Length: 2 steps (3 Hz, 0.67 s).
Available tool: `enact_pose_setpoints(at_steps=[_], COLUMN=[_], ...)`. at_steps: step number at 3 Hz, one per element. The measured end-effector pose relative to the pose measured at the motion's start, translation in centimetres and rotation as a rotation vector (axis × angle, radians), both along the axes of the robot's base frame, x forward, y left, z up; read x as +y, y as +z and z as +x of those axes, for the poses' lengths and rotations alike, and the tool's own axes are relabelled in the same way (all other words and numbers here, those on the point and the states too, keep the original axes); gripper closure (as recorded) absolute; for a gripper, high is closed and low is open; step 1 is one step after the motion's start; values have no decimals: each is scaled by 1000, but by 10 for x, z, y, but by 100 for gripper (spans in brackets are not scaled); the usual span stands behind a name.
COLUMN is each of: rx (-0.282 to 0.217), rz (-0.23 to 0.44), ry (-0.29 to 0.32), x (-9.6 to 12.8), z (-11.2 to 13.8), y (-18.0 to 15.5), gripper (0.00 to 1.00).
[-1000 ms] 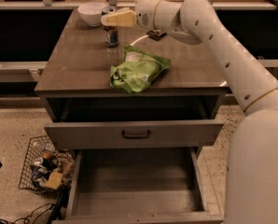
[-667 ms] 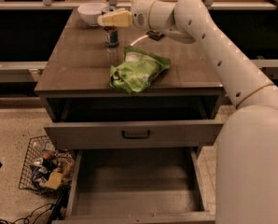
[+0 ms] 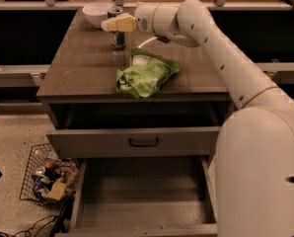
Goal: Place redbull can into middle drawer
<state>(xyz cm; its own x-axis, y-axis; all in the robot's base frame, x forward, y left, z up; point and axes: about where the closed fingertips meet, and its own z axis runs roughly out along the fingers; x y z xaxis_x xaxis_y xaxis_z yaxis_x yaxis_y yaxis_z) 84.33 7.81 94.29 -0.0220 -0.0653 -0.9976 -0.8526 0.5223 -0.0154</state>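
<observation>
Camera view, left to right: what stands where?

– On the floor at far left, a wire basket [image 3: 43, 177] of odds and ends. At the back of the cabinet top [image 3: 73, 73], a white bowl [image 3: 95, 14]. Just right of it is the redbull can [image 3: 119, 39], standing on the cabinet top. The gripper [image 3: 110, 23] lies across the can's upper part, its tip pointing left. It is not clamped on the can.

– And the can's attitude?

– Upright: long axis vertical, silver top up, base on the wood. Below, the middle drawer [image 3: 142, 206] is pulled well out with a bare floor. The drawer front [image 3: 88, 142] above it carries the dark handle. A crumpled green bag [image 3: 146, 74] lies nearer the front edge, apart from the can. The arm [image 3: 221, 48] reaches in from the right.

– How would it handle?

– My guess is light and thin-walled, stiff enough if full but dentable. It looks smooth, so likely slippery, and being tall and slim it would tip easily. I would grip it across the body around mid-height, from the side, and keep it vertical.
</observation>
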Motion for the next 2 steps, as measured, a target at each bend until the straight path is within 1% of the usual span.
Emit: enact_pose_setpoints(at_steps=[1,2], rx=[22,41], rz=[-1,-4], ry=[-5,-3], x=[7,15], z=[9,17], y=[-11,-22], gripper=[0,26])
